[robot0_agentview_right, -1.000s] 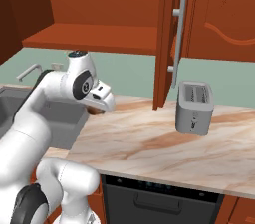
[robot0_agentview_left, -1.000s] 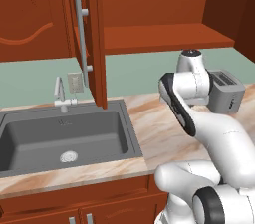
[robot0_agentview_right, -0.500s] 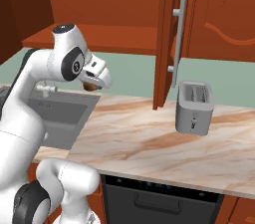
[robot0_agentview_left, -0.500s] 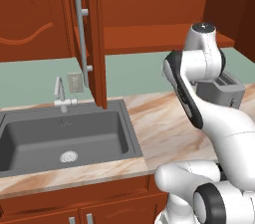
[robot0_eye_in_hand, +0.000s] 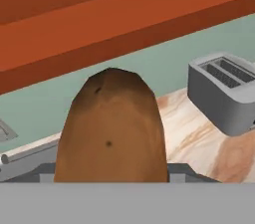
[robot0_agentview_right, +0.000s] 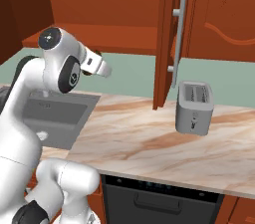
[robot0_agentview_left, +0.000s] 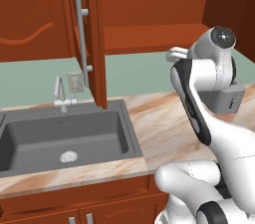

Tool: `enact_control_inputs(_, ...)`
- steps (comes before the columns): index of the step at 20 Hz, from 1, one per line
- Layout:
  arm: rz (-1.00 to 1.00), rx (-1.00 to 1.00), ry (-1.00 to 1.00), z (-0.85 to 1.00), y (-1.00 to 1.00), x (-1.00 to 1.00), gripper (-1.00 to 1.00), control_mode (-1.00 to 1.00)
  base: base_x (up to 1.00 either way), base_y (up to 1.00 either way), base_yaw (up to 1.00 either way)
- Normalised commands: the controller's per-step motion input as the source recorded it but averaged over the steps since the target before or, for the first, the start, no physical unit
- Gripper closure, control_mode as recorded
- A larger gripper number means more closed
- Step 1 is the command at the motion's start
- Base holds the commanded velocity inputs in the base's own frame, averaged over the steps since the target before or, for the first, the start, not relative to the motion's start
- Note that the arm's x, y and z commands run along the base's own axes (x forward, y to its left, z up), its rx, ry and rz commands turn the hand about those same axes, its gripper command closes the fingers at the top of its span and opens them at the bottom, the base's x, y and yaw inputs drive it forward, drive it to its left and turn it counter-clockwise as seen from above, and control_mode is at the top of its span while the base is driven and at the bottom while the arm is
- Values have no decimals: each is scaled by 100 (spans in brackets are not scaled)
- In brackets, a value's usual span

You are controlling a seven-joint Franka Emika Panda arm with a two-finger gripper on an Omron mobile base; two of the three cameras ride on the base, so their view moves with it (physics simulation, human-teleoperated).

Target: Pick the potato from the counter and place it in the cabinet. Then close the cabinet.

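I have the potato (robot0_eye_in_hand: 110, 127) clamped in the gripper (robot0_agentview_right: 97, 66), lifted off the counter (robot0_agentview_right: 149, 141), with the open cabinet (robot0_eye_in_hand: 99, 24) shelf above and ahead of the hand. My worry: I could clip the shelf's front edge and knock the potato loose. The hand view shows my grip; the right base view shows the toaster (robot0_agentview_right: 193, 107) and the open door (robot0_agentview_right: 172, 34) beside my path
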Motion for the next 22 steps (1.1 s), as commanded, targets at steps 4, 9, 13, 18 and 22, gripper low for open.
enact_control_inputs(4, 0, 0, -12, 54, 0, 41, 100, -100, 0, 0, 0)
enact_control_inputs(9, 0, 0, 0, 86, 0, 47, 100, -100, 0, 0, 0)
enact_control_inputs(13, -3, 0, 3, 84, 0, 44, 100, -100, 0, 0, 0)
enact_control_inputs(18, -1, 0, 5, 11, 0, 84, 100, -100, 0, 0, 0)
enact_control_inputs(22, 0, 0, 0, -9, 0, 92, 100, -100, 0, 0, 0)
